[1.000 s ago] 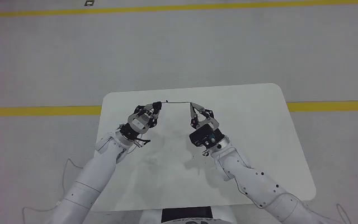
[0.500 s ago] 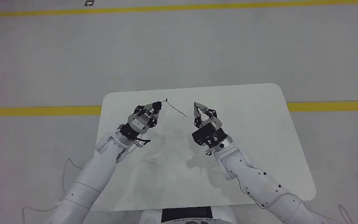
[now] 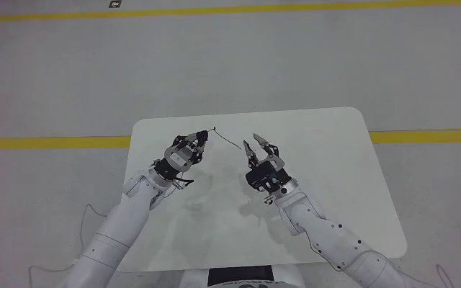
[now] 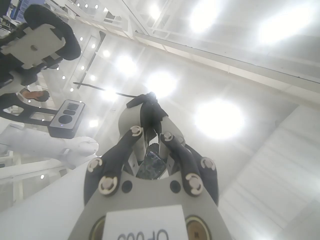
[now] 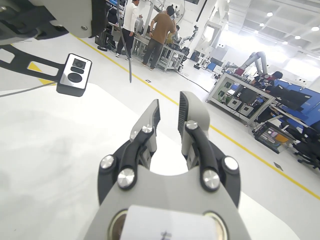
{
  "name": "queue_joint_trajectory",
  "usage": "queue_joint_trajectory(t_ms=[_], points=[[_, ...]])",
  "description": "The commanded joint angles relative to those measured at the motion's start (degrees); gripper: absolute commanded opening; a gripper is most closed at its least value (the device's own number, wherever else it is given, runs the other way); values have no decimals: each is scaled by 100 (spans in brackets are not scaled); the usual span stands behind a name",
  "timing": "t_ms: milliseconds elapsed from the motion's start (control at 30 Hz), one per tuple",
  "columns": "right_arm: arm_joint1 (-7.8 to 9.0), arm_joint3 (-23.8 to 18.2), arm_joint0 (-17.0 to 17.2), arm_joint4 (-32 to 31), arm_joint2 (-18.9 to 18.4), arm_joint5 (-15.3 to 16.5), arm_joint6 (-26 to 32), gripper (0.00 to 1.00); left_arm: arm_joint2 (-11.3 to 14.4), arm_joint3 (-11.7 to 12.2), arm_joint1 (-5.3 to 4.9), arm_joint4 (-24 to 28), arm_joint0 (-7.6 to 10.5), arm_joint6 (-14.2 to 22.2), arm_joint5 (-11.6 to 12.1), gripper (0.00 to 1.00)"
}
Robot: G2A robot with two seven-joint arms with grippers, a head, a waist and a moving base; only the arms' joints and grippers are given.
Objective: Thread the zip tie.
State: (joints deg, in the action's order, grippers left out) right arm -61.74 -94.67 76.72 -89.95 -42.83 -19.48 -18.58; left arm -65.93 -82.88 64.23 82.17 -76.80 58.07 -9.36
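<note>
zip tie (image 3: 227, 139) juts from the left jaws, which pinch one end; its long axis slants toward the right jaws, spread and empty just beside its free tip.

A plain white table (image 3: 338, 144) with rounded corners is seen from above, nothing fancy. It's set on a light grey floor (image 3: 230, 65) that's crossed by a yellow line (image 3: 65, 142).
</note>
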Motion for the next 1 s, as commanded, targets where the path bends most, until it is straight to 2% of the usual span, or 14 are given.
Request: queue_joint_trajectory(t_ms=[0,100,400,467,600,700,833,900,967], points=[[8,1,22,0,9,0,82,100,0,0,0,0,0,0,0,0],[22,69,57,0,188,3,407,100,0,0,0,0,0,0,0,0],[22,69,57,0,188,3,407,100,0,0,0,0,0,0,0,0],[19,64,64,16,172,25,419,100,17,-86,3,-59,-10,-100,-34,0],[21,-23,160,530,-136,303,400,100,-94,-106,-39,-326,-7,36,-199,0],[66,-78,271,976,-423,869,400,100,-213,-93,-90,-633,3,176,-337,0],[145,-179,437,1311,-830,1446,562,100,-415,-47,-151,-806,-22,325,-508,0],[156,-200,459,1327,-883,1526,588,100,-525,-2,-166,-770,-42,321,-458,0],[156,-200,459,1327,-883,1526,588,100,-525,-2,-166,-770,-42,321,-458,0]])
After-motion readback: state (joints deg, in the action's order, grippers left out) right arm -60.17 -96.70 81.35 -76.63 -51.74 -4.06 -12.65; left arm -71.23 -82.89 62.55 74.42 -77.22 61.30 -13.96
